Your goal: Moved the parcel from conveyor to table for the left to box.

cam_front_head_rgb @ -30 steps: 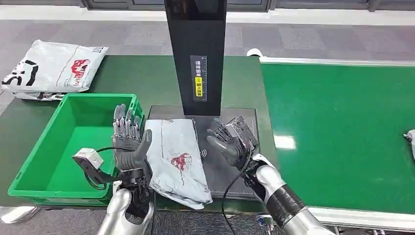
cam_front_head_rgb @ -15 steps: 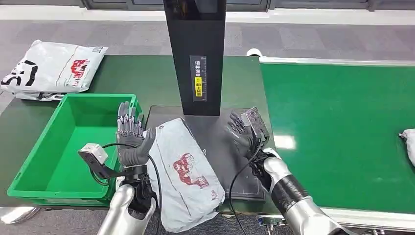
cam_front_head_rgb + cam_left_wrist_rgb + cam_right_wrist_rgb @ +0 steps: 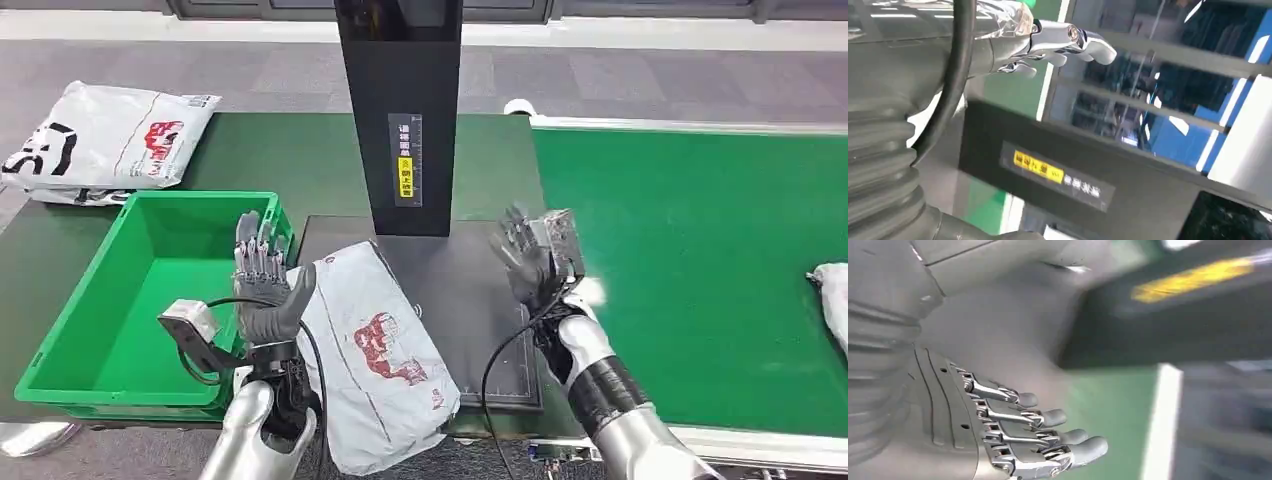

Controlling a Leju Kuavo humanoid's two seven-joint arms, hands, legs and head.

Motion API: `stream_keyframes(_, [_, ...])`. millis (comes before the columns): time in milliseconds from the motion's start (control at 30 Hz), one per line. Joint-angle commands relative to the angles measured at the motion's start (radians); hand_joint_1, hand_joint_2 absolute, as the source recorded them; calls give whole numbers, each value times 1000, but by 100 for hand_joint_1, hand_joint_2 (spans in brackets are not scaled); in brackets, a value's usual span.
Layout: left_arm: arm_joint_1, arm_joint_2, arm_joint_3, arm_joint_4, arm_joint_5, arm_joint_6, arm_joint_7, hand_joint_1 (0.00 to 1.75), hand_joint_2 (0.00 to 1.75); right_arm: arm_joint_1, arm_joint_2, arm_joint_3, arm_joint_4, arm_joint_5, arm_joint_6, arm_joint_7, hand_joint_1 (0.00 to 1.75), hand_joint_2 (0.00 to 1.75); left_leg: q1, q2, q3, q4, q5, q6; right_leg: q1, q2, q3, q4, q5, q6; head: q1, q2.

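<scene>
A grey-white parcel [image 3: 375, 360] with a red print lies slanted across the black scanner plate [image 3: 470, 310], its near end hanging over the table's front edge. My left hand [image 3: 265, 285] stands upright against the parcel's left edge, fingers straight up and apart, thumb touching the bag. In the left wrist view the left hand's fingertips [image 3: 1068, 37] are spread in the air. My right hand [image 3: 530, 260] is raised over the plate's right edge, near the conveyor, fingers spread and holding nothing. The right wrist view shows its fingers [image 3: 1038, 432] apart and empty.
A green bin [image 3: 60, 345] stands left of my left hand. The black scanner post [image 3: 400, 110] rises behind the plate. Other parcels [image 3: 105, 140] lie at the table's far left. On the green conveyor [image 3: 690, 270] another parcel [image 3: 832, 300] shows at the right edge.
My right hand has moved right and away toward the conveyor. The parcel has slid toward the table's front edge and turned. The conveyor parcel has crept further in.
</scene>
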Motion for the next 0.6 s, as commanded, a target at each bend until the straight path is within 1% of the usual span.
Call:
stream_keyframes(33, [-76,91,-212,99,-1329,11,492,0,175,460,0,-263,-1073,123,-329,-129,0,175,2,-13,-1,-2,0,0,2,-12,4,-3,-4,-2,0,0])
stream_keyframes(67, [-86,80,-199,114,-1335,3,490,0,175,465,-5,-268,-1068,110,-327,-141,0,175,0,-13,-3,-1,1,0,1,-12,1,-1,-3,-1,0,0])
stream_keyframes(100, [-156,116,-248,206,-1536,-104,574,0,175,465,-4,-287,-1034,66,-317,-169,0,175,1,-18,-3,-1,2,0,1,-17,3,-2,-4,-1,0,0])
stream_keyframes(133, [-180,115,-240,256,-1590,-109,570,0,175,459,-4,-296,-1007,51,-304,-187,0,175,1,-17,-3,-1,1,0,1,-15,3,-1,-4,-1,0,0])
stream_keyframes(167, [-221,133,-257,329,-1688,-194,610,0,175,453,-9,-301,-974,29,-280,-183,0,175,1,-19,-2,-2,2,1,1,-17,5,-3,-4,-1,0,0])
stream_keyframes(200, [-263,152,-255,410,-1753,-226,607,0,175,440,-9,-312,-923,9,-249,-197,0,175,1,-18,-2,-3,2,1,1,-16,6,-4,-4,-1,0,0])
stream_keyframes(233, [-299,178,-282,481,-1817,-284,614,0,175,436,-15,-314,-891,-14,-221,-196,0,175,1,-13,-1,-5,2,0,1,-12,6,-6,-1,-1,0,0])
stream_keyframes(267, [-315,195,-279,531,-1817,-272,597,0,175,433,-13,-323,-861,-25,-206,-213,0,175,1,-12,0,-6,3,0,2,-10,6,-8,0,-1,0,0])
stream_keyframes(300, [-355,248,-396,590,-1817,-316,668,0,175,428,-9,-327,-840,-36,-188,-217,0,175,1,-6,-1,-3,1,0,1,-6,3,-4,-1,-1,0,0])
stream_keyframes(333, [-373,267,-430,644,-1817,-304,672,0,175,425,0,-332,-827,-36,-181,-223,0,175,1,-4,0,-6,3,0,0,-4,3,-6,2,-2,1,0])
stream_keyframes(367, [-379,278,-435,678,-1817,-314,639,0,175,421,5,-331,-817,-38,-174,-223,0,175,1,0,0,-3,1,-1,0,-1,1,-2,1,-2,0,0])
stream_keyframes(400, [-382,281,-426,706,-1815,-308,607,0,175,417,6,-329,-810,-39,-172,-224,0,175,1,0,1,-6,4,-1,1,0,2,-6,4,-3,0,0])
stream_keyframes(433, [-394,300,-443,737,-1816,-323,546,0,175,411,5,-325,-800,-43,-168,-220,0,175,0,3,1,-3,1,-1,0,1,0,-2,3,-2,0,0])
stream_keyframes(500, [-409,320,-455,763,-1808,-324,496,0,175,409,4,-322,-790,-47,-161,-216,0,175,0,3,3,-4,4,-1,1,2,3,-3,4,-2,0,0])
stream_keyframes(533, [-434,335,-483,796,-1780,-350,415,0,175,407,4,-323,-780,-50,-152,-211,0,175,1,3,4,-8,7,-1,1,3,5,-7,7,-3,0,0])
stream_keyframes(567, [-445,345,-489,807,-1770,-351,396,0,175,406,6,-325,-774,-50,-150,-212,0,175,0,3,6,-5,4,0,0,2,7,-2,4,-2,0,0])
stream_keyframes(600, [-462,352,-507,823,-1754,-367,353,0,175,404,8,-327,-771,-50,-145,-213,0,175,1,5,8,-7,6,0,1,4,8,-4,6,-3,0,0])
